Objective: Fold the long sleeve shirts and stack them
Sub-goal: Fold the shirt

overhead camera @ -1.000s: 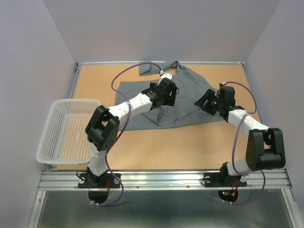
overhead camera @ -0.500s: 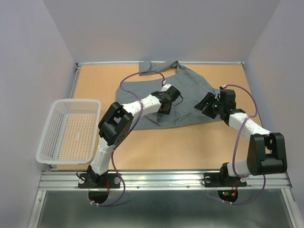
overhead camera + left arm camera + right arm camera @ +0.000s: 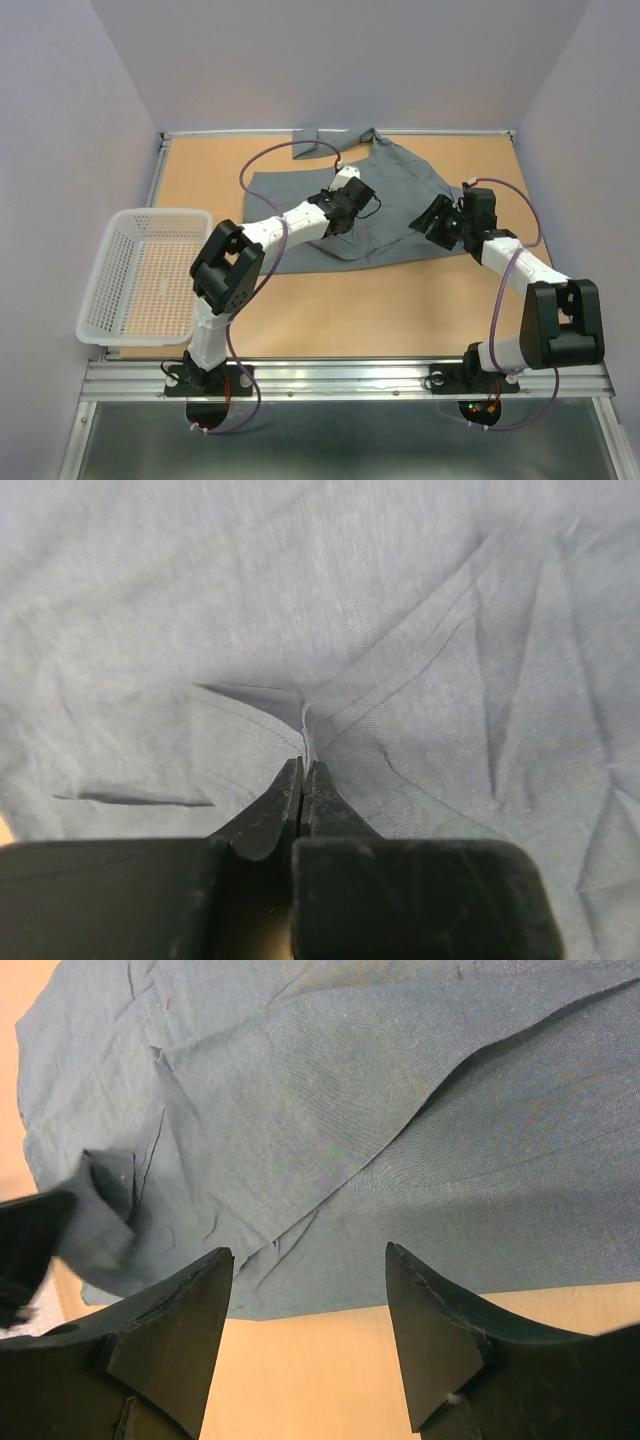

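Left wrist showed my left end effector [image 3: 303, 770] pinched shut on a shirt [image 3: 420, 610] ridge, to lift a fold; my right end effector [image 3: 305, 1260] hovered open above the shirt's hem.

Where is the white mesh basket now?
Top view: the white mesh basket sits at the table's left edge, beside the left arm, apart from the grey shirt.

The grey shirt [image 3: 395, 195] covers the middle and back of the table [image 3: 400, 305]. Bare wood shows in front of it and at the back left. The white basket [image 3: 150, 212] blocks the left edge. The left arm [image 3: 285, 222] lies across the shirt's left part. Walls [image 3: 350, 60] close the back and sides.
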Action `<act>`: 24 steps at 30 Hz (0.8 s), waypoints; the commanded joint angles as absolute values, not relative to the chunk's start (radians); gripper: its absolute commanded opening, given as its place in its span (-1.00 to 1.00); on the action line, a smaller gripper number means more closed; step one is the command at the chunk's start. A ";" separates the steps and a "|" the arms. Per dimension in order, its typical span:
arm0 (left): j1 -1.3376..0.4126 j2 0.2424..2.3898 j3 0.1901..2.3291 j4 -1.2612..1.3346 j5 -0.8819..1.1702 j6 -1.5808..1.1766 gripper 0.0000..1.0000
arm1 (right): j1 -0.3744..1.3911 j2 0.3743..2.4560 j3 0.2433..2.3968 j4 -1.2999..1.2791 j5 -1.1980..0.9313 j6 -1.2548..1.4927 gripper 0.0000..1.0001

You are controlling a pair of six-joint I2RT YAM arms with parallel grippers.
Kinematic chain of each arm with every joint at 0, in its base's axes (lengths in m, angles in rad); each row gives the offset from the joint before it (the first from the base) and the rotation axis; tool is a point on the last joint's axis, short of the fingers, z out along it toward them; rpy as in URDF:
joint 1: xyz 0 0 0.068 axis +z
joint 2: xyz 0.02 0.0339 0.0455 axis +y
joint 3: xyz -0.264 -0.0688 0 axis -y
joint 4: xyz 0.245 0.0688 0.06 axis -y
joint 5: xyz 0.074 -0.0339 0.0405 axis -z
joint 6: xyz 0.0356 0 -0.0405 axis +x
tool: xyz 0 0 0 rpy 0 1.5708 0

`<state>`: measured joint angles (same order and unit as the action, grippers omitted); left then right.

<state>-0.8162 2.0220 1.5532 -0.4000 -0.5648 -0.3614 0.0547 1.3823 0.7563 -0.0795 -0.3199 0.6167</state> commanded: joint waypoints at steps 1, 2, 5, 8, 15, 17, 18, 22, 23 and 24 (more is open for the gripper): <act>-0.818 1.862 1.522 -0.207 -0.660 -0.272 -1.00 | 0.061 1.367 0.755 -0.071 -0.308 0.600 0.36; -0.818 1.832 1.516 -0.184 -0.669 -0.258 -1.00 | 0.063 1.365 0.755 -0.071 -0.302 0.601 0.36; -0.816 1.739 1.433 -0.074 -0.684 -0.215 -1.00 | 0.061 1.359 0.755 -0.071 -0.298 0.603 0.36; -0.813 1.628 1.269 0.043 -0.690 -0.233 -1.00 | 0.061 1.358 0.755 -0.071 -0.298 0.603 0.36; -0.808 1.418 0.800 0.302 -0.675 -0.402 -1.00 | 0.063 1.368 0.746 -0.072 -0.301 0.603 0.36; -0.808 1.379 0.723 0.339 -0.661 -0.477 -0.94 | 0.063 1.374 0.749 -0.071 -0.305 0.600 0.36; -0.807 1.373 0.695 0.351 -0.657 -0.507 -0.91 | 0.061 1.379 0.749 -0.069 -0.305 0.598 0.36; -0.807 1.364 0.657 0.403 -0.634 -0.511 -0.84 | 0.063 1.391 0.765 -0.071 -0.304 0.589 0.36; -0.808 1.365 0.652 0.432 -0.634 -0.502 -0.84 | 0.063 1.396 0.772 -0.071 -0.302 0.588 0.36; -0.808 1.368 0.656 0.448 -0.635 -0.488 -0.84 | 0.061 1.402 0.788 -0.071 -0.302 0.589 0.36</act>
